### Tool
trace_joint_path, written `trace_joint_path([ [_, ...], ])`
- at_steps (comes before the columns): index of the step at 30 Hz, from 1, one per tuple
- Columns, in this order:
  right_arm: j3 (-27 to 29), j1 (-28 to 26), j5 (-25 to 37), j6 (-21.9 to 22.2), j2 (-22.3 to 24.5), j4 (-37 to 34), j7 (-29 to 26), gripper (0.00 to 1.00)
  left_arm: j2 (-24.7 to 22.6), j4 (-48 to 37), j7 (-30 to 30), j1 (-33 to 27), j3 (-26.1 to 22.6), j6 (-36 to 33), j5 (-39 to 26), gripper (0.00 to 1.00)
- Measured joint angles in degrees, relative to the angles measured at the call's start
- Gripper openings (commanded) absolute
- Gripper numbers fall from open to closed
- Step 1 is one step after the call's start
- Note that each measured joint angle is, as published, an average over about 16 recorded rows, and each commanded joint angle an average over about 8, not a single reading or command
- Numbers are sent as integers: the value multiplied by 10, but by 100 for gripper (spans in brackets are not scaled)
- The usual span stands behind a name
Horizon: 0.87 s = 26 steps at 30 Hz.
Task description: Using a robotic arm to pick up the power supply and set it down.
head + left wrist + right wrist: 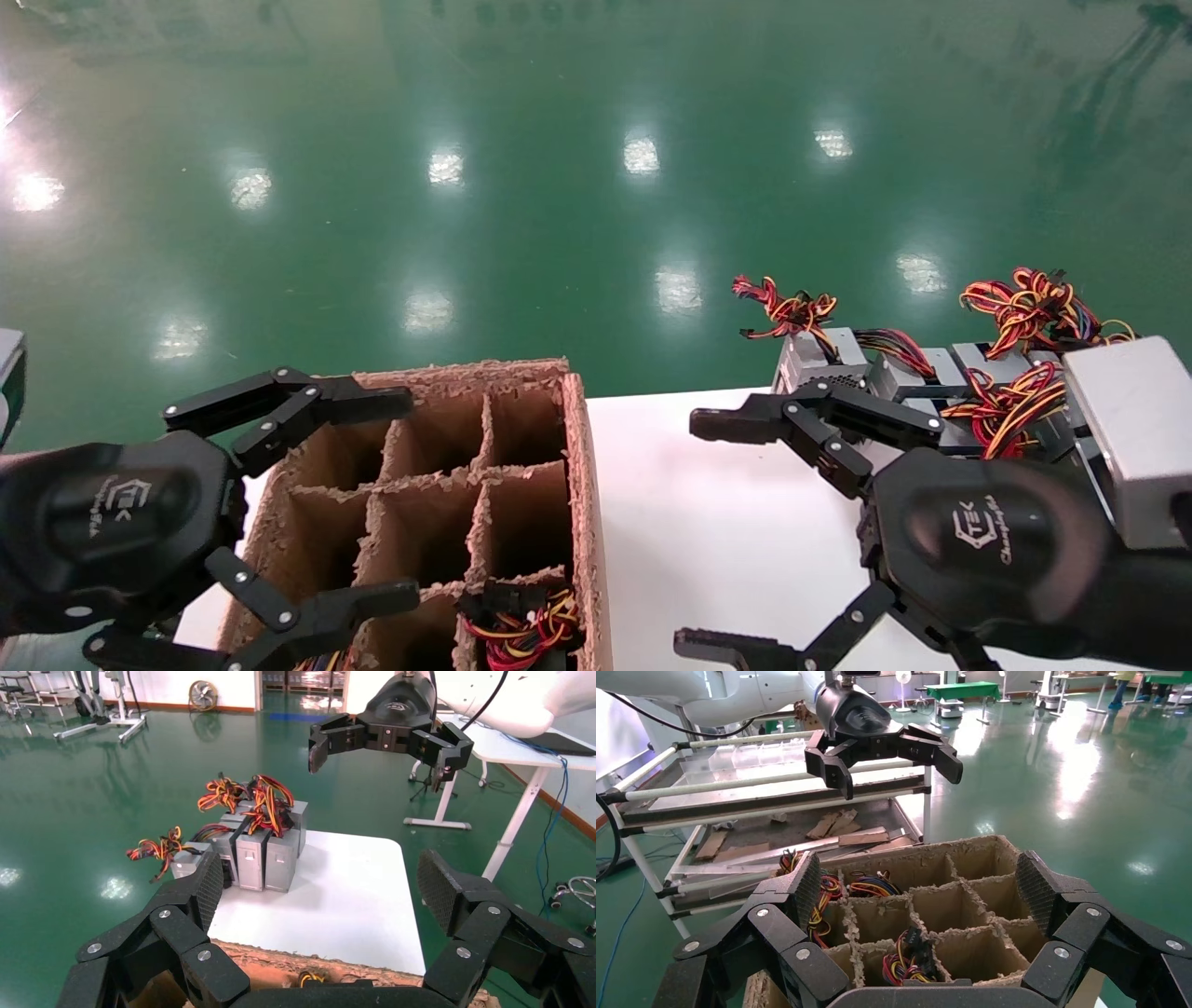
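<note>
Two black, multi-fingered claws are seen over a white worktop on a glossy green floor. The left end effector is held above a brown cardboard carton, its jointed fingers spread wide and nothing gripped; mesh-textured pads are shown on the fingertips in the left wrist view. The right end effector is likewise splayed and empty, poised above bare worktop just beside a cluster of power supplies. Each smooth black palm is marked with a white logo reading "TEK", with a smaller line of script below that cannot be made out. A silver-grey power supply is seen behind the right wrist. The power supplies are small grey metal boxes, stood together at the worktop's far right corner, topped with tangled red, yellow, orange and black wire bundles; a perforated vent face is glimpsed on the nearest one. The carton is rough and fibrous, its edges ragged, divided by cardboard partitions into a grid of cells. Most far cells are seen empty, while coloured wiring is seen in several cells nearest the robot. In the right wrist view, a metal rack with scraps of cardboard on it is seen beyond the carton.
</note>
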<state>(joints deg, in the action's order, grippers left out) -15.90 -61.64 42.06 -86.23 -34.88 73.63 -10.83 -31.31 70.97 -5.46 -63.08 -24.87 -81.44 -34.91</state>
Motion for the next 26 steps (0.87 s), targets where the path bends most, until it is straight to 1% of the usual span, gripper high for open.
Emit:
trace_joint_path([
  [26,-1,1,-2,7,-1,-1,1,100,0,0,0,0,0,0,0,100],
])
